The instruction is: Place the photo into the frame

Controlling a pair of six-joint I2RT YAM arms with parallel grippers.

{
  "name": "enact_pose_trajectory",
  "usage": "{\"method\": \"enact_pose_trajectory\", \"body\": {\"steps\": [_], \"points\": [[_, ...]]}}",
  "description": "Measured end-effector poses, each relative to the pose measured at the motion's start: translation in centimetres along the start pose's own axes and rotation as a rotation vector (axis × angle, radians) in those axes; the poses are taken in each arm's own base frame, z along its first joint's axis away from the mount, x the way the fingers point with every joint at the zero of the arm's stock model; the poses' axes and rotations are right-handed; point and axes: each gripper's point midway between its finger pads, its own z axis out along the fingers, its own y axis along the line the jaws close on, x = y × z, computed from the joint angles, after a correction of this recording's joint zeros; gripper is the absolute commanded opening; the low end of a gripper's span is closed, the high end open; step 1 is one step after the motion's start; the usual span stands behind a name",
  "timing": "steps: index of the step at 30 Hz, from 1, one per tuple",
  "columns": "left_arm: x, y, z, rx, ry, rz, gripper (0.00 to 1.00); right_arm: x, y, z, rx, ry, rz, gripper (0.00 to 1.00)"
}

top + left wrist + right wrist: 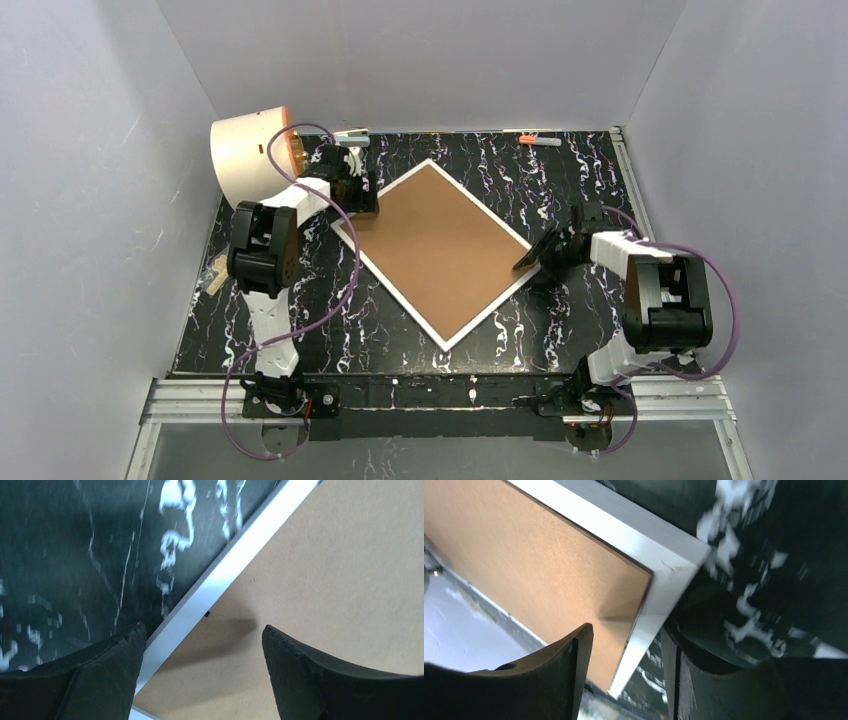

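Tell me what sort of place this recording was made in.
Most likely a lab robot test cell: plain grey-white walls box in a black marbled tabletop, and the left arm and right arm are bolted to an aluminium rail at its near edge.

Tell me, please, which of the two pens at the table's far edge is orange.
The pen on the right: its end is orange, while the pen on the left looks white.
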Motion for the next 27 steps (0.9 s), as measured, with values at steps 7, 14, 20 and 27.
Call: {"method": "enact_pose_trajectory", "body": {"steps": [7,14,20,27], "points": [[7.2,0.6,-5.0,-0.07,0.107,-0.092,0.82,-7.6,2.3,0.4,-0.024,-0.188,-0.111,0.78],[11.4,-0.7,-9.3,-0.084,0.176,-0.099,0.9,-8.1,2.7,-0.6,-0.015,-0.241,-0.129,0.81],[11.3,-1.0,-9.6,-0.063,0.186,-0.097,0.9,-5.6,1.9,-2.9,-0.012,-0.259,-0.138,0.64],[8.2,-1.9,-10.1,-0.034,0.127,-0.088,0.89,0.7,-1.5,-2.4,-0.023,-0.114,-0.103,0.47]]}}
